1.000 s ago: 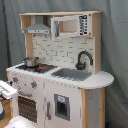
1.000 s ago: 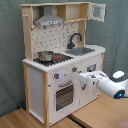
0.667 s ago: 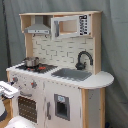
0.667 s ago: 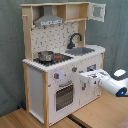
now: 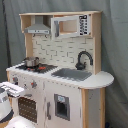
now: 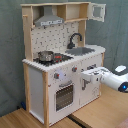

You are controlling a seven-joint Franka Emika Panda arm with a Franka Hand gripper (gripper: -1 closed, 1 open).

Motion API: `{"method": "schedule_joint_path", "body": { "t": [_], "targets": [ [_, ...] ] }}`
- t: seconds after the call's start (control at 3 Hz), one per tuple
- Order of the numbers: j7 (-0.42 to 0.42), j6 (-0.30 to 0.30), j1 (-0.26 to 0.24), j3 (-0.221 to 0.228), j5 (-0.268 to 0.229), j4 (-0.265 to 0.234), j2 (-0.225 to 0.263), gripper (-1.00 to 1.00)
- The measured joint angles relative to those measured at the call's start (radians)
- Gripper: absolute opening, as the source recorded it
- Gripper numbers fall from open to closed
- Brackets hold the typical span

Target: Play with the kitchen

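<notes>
Reaching toward the kitchen [image 6: 62,65], which stands centred in both exterior views, the gripper [image 6: 86,76] hovers near its front knobs; finger state unclear; nothing visibly operated yet.

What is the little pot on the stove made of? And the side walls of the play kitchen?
The pot looks like shiny metal: it is silvery and catches the light, though it could be coated plastic. The kitchen has pale tan side panels that look like unpainted light wood; its front looks like smooth white-painted board.
</notes>
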Motion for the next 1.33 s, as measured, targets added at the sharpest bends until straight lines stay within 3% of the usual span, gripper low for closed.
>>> {"method": "schedule_joint_path", "body": {
  "t": [0.33, 1.33],
  "targets": [
    [0.002, 0.100, -0.042, 0.001, 0.000, -0.024, 0.000, 1.00],
    [-0.013, 0.364, -0.229, -0.006, 0.000, -0.041, -0.005, 1.00]
  ]
}}
